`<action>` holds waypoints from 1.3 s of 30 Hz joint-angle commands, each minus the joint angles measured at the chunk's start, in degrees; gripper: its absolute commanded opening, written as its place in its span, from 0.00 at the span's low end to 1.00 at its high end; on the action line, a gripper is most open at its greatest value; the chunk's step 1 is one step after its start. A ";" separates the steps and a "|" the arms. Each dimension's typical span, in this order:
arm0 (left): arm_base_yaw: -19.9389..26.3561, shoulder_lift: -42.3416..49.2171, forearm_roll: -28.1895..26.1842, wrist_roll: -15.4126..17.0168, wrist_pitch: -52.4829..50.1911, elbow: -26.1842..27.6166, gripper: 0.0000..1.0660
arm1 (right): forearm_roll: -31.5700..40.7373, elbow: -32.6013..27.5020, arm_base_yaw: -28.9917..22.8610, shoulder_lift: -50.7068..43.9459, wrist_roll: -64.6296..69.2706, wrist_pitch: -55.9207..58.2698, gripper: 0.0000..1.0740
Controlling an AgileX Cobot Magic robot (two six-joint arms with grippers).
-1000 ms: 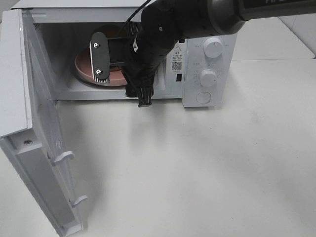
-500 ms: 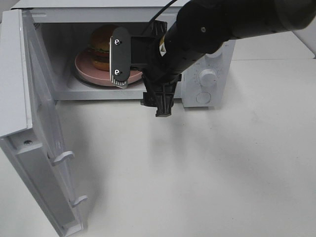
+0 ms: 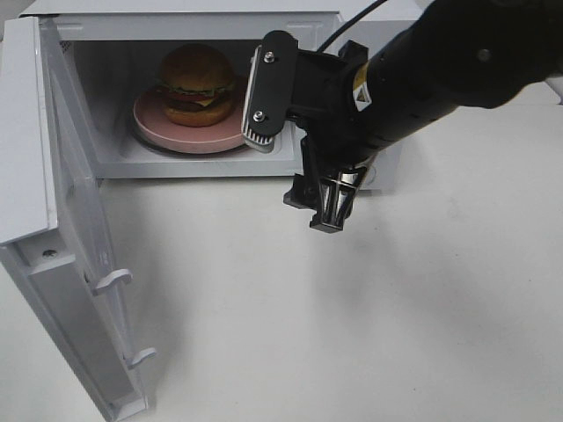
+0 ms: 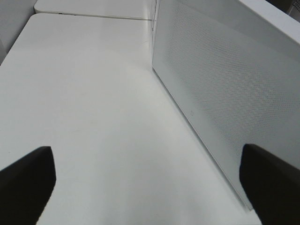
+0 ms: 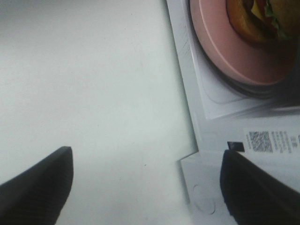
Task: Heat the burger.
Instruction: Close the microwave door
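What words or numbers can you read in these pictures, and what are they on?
Nothing can be read clearly.
The sticker on the microwave front: a QR code with tiny print beside it, too blurred to read.
The label, yellow and white, on the right arm: too small to read.
The door, burger and plate: no writing seen.

burger (image 3: 195,75) on plate (image 3: 163,132) in microwave (image 3: 193,25), right pincer (image 3: 292,156) just before it

Burger (image 3: 195,81) on pink plate (image 3: 151,130) in open microwave (image 3: 176,25); R gripper (image 3: 293,180) just outside opening, jaws wide apart
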State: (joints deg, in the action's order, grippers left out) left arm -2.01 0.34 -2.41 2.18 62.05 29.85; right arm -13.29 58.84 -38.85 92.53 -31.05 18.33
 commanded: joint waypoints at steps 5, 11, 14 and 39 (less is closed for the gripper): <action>-0.29 0.80 -0.46 -0.06 -0.80 -0.17 0.94 | 0.57 -6.19 0.00 -7.28 11.86 5.16 0.76; -0.29 0.80 -0.46 -0.06 -0.80 -0.17 0.94 | 2.81 -11.69 0.00 -13.46 22.52 9.00 0.73; -0.29 0.80 -0.46 -0.06 -0.80 -0.17 0.94 | 2.81 -13.46 0.00 -16.50 26.24 11.06 0.72; -0.29 0.80 -0.46 -0.06 -0.80 -0.17 0.94 | 2.64 -16.27 0.00 -47.50 34.84 38.10 0.71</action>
State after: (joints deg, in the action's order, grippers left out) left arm -2.01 0.34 -2.41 2.12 62.05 29.85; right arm -10.31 42.91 -38.85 47.84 3.09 54.09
